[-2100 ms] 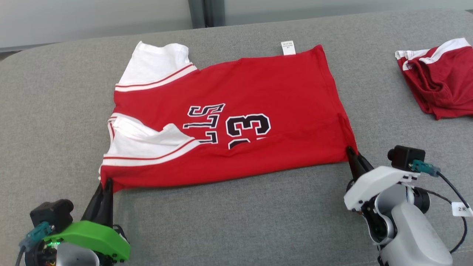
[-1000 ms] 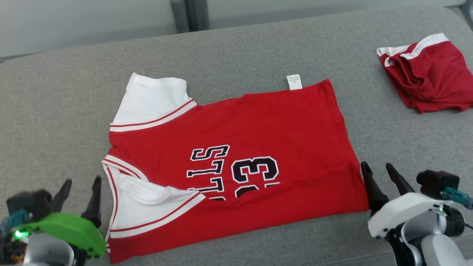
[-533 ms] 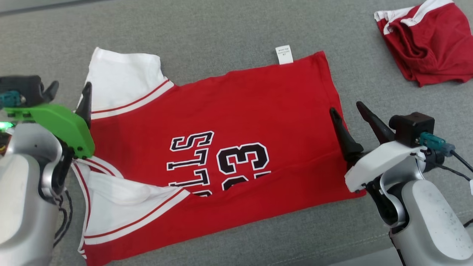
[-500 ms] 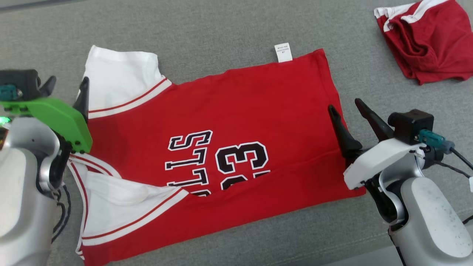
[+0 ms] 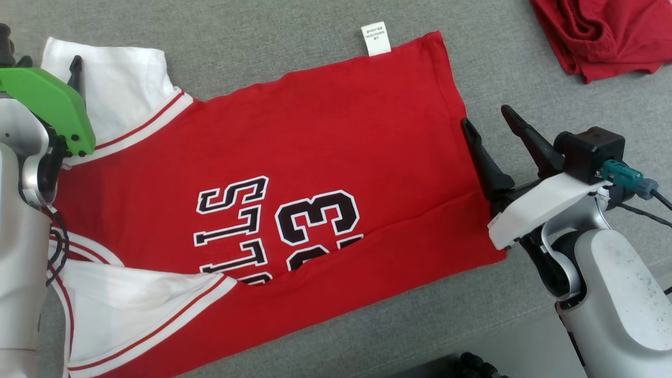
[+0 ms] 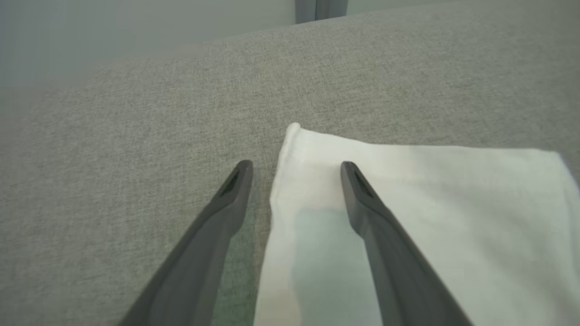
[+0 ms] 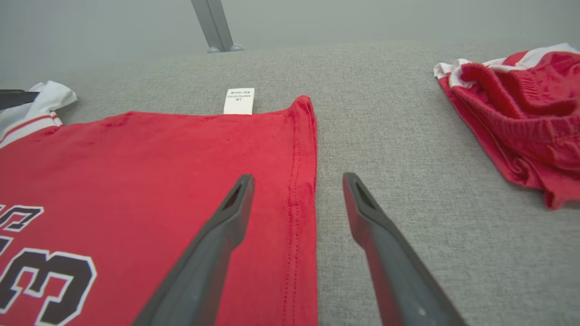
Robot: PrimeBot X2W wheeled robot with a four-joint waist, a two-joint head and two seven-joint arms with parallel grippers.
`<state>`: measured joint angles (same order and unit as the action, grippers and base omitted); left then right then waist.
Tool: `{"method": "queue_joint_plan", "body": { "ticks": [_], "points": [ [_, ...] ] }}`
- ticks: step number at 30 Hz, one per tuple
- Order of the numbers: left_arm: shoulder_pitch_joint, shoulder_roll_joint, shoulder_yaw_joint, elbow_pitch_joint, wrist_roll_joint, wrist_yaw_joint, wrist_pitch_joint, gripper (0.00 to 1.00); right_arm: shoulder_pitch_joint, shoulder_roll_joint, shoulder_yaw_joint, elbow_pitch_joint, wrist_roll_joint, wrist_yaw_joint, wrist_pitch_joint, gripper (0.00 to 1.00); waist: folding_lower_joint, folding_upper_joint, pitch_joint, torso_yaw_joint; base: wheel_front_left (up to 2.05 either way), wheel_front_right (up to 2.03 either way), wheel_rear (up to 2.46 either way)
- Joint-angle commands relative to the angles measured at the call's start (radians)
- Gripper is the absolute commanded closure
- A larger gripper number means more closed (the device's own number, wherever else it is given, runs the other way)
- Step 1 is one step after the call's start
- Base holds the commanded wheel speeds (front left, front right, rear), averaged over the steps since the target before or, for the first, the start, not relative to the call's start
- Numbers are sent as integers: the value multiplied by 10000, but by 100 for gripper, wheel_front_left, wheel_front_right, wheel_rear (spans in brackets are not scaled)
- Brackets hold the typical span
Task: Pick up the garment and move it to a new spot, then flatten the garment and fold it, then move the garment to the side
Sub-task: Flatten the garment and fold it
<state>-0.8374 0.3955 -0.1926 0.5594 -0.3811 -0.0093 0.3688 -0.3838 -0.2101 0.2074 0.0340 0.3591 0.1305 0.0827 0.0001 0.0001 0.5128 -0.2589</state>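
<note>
Both tools have let go of the red jersey (image 5: pixel 315 131), flat on the grey tabletop (image 5: pixel 294 31), and hover with jaws apart: left tool (image 6: pixel 292 170) astride its ten-o'clock white sleeve (image 6: pixel 408 203), right tool (image 5: pixel 485 116) astride its three-o'clock hem (image 7: pixel 301 181), likely readying another fold.

Red jersey (image 5: pixel 325 126) on grey worktop (image 5: pixel 252 37).
White sleeves edged in red-and-white stripes, black lettering outlined white, white label (image 5: pixel 375 39); a second red garment (image 7: pixel 521 113) trimmed white.
</note>
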Motion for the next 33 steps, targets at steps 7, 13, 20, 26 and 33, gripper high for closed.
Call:
{"method": "queue_joint_plan", "body": {
  "ticks": [7, 13, 20, 26, 33],
  "points": [
    [-297, -7, -240, 757, 84, -56, -18, 59, -19, -89, -143, -199, -21, 2, 28, 0, -1, -1, 62, -76, 0, 0, 0],
    [-190, -405, -360, 1094, -76, -150, -456, 100, -296, -240, -170, -113, -158, 2, -40, 0, -1, -1, -243, 241, 0, 0, 0],
    [-32, -1104, -628, 1216, -143, -406, -1830, 100, -1201, -1170, 260, 969, -1215, 1, 227, 0, -1, -1, -968, 972, 0, 0, 0],
    [366, -1503, -1030, 754, -104, -677, -2550, 100, -2353, -1650, 714, 2845, -1341, -1, 376, 0, -1, -1, -1341, 1841, 0, 0, 0],
    [937, -1849, -1349, -170, -252, -774, -2844, 100, -3661, -2015, 1417, 5078, -1075, -1, 553, 0, -1, -1, -1249, 2669, 0, 0, 0]
  ]
}}
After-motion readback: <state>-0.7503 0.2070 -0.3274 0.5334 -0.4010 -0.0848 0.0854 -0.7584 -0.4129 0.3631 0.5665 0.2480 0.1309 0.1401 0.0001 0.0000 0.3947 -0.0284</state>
